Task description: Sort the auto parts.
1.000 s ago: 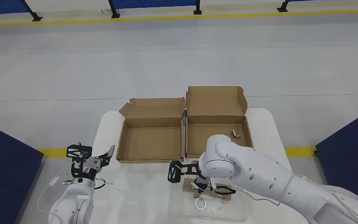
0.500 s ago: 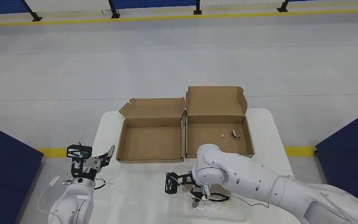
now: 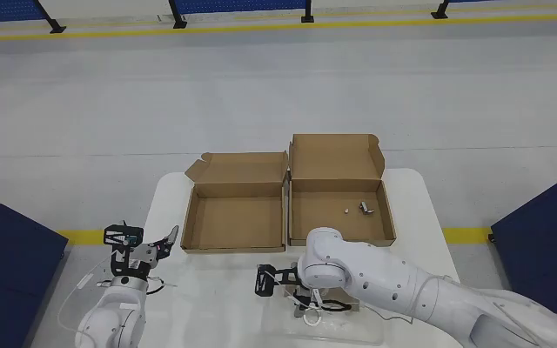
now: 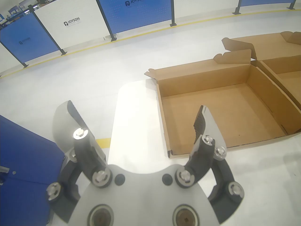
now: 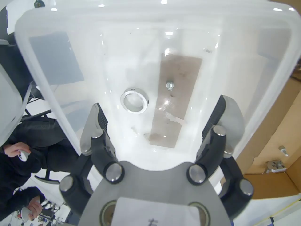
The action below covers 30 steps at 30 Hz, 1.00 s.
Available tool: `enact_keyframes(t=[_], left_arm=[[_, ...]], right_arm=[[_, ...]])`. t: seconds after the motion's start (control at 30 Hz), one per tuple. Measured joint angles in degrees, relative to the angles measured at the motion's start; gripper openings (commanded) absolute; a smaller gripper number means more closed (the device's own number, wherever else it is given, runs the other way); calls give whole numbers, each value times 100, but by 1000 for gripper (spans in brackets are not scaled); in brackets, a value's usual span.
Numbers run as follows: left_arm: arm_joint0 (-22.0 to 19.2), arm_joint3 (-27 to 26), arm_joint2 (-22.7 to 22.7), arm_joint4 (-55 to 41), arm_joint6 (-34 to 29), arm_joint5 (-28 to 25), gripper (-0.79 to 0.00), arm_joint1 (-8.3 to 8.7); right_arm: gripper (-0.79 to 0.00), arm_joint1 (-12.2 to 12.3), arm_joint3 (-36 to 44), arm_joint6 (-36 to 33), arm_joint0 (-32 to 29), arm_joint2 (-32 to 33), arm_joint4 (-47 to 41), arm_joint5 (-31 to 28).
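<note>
Over on the table (image 3: 218,278), cardboard boxes (image 3: 233,222) sat near a clear bin (image 5: 150,8); left gripper (image 4: 135,108) gaped empty near the table's edge, right gripper (image 5: 161,105) spread wide, empty too, above the metal ring (image 5: 134,101) lying in that bin.

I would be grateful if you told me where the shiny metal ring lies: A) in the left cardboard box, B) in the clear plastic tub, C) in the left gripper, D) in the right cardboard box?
B: the metal ring lies on the floor of the clear plastic tub, just ahead of the right gripper, which is open and holds nothing.
</note>
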State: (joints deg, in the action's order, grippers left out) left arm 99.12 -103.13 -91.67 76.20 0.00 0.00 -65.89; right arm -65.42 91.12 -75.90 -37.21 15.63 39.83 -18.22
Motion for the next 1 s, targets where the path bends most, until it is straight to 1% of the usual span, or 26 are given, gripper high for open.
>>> enact_keyframes(t=[0.17,0.37,0.67,0.77,1.0], left_arm=[[0,0,0,0,0,0,0,0],[0,0,0,0,0,0,0,0],[0,0,0,0,0,0,0,0],[0,0,0,0,0,0,0,0],[0,0,0,0,0,0,0,0]], right_arm=[[0,-70,-260,145,-43,19,105,37],[0,-193,-474,170,-71,-49,113,-83],[0,-195,-484,205,-103,-69,149,-96],[0,-226,-598,317,-201,-125,315,-112],[0,-265,-670,326,-207,-128,327,-169]])
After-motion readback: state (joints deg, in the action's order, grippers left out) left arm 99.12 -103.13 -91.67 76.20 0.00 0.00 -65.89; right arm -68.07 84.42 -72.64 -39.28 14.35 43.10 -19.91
